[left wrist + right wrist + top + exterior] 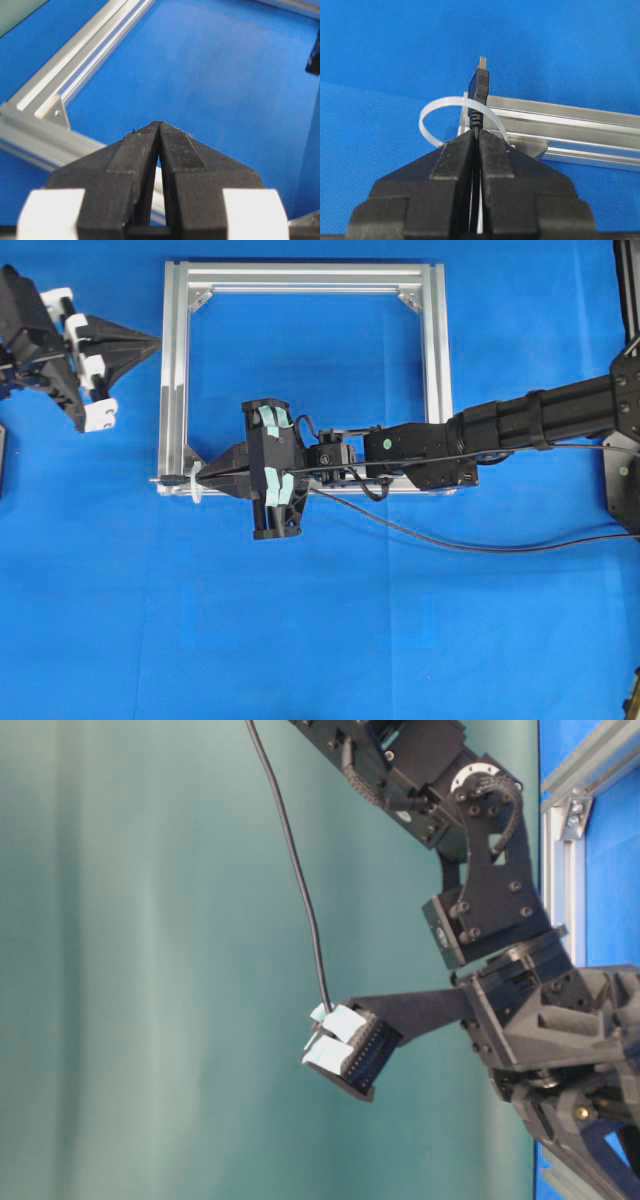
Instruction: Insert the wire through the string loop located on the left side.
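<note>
The wire (479,95) is clamped in the right gripper (478,131) just behind its plug, the jaws closed tight on the strain relief, and the rest of it trails back along the right arm in the overhead view. From the right wrist view the plug head stands past the band of the string loop (433,113), its metallic tip pointing away from the camera, so the plug appears to have entered the loop at the corner of the aluminium frame (570,132). Overhead, the tip lies at the frame's lower left corner, just beyond the loop. The left gripper (140,343) is clenched on nothing and sits well apart, left of the frame. Judgement: the threading is under way but not secured. To finish well, the plug should keep travelling straight along its own axis, level with the loop's opening, so the band does not catch on the shoulder of the plug body. The loop is thin and looks likely to flex aside if pushed off centre.
</note>
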